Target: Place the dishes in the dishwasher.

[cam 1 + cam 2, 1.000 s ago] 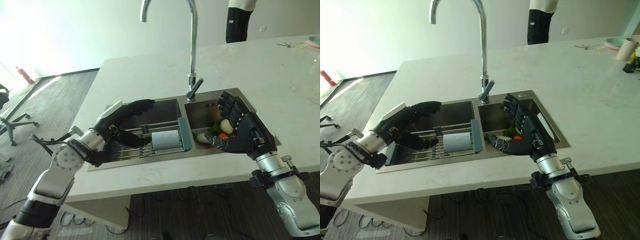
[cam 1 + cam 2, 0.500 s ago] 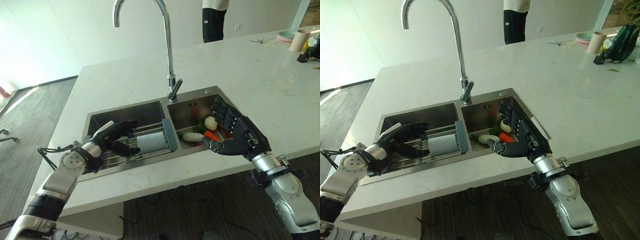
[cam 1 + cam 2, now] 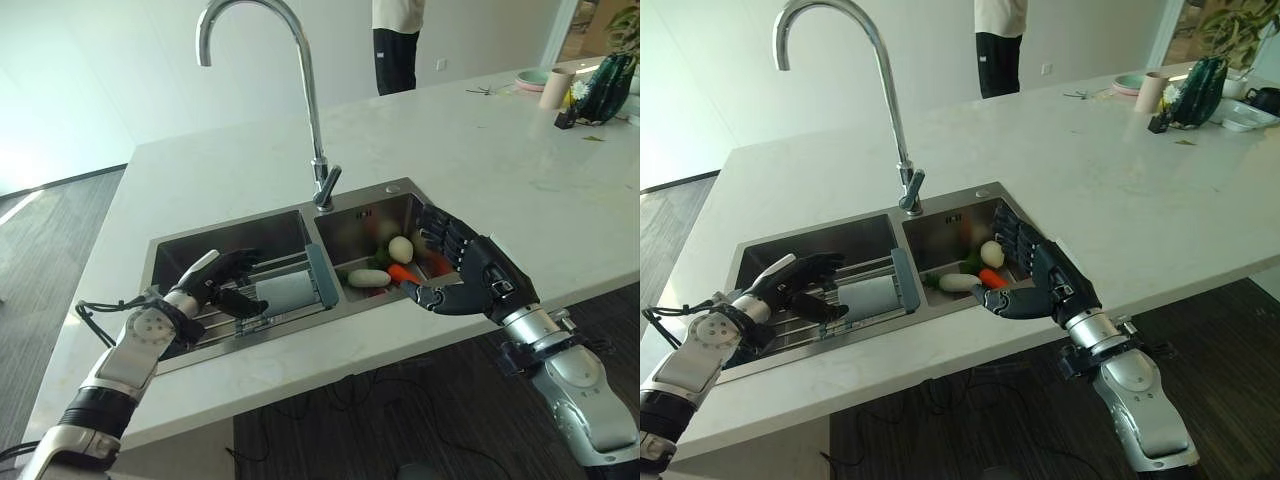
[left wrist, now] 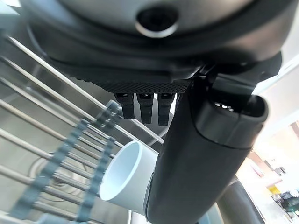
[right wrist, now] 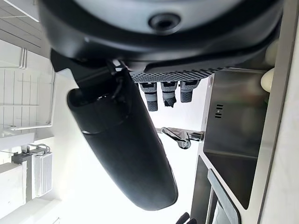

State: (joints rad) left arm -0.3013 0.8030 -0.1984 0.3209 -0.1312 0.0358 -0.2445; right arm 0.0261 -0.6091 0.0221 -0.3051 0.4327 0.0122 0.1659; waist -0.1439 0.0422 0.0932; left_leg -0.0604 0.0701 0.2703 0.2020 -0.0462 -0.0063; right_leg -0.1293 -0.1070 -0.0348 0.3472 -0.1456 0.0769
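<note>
A pale stone tabletop (image 3: pixel 480 140) carries a steel double sink (image 3: pixel 175 240) with a tall curved faucet (image 3: pixel 300 60) rising behind the divider. A person (image 3: pixel 395 45) in dark trousers stands at the far side of the tabletop. A wire rack (image 3: pixel 215 315) with a grey-blue end plate spans the left basin, and a white cup (image 3: pixel 287 292) lies on its side on that rack, its open mouth toward the robot's left. The left hand (image 3: pixel 215 280) reaches into the left basin just beside the cup's mouth, fingers loosely spread and thumb apart, holding nothing. The right hand (image 3: pixel 1040 285) hangs over the front edge of the right basin, fingers relaxed and apart, empty. In the right basin lie vegetables: a white radish (image 3: pixel 369 278), an orange carrot (image 3: pixel 405 273), a pale round one (image 3: pixel 400 249) and some green behind. At the far right corner of the tabletop stand a tan cup (image 3: pixel 552 88), a pale bowl (image 3: pixel 530 78) and a dark green object (image 3: pixel 610 85).
</note>
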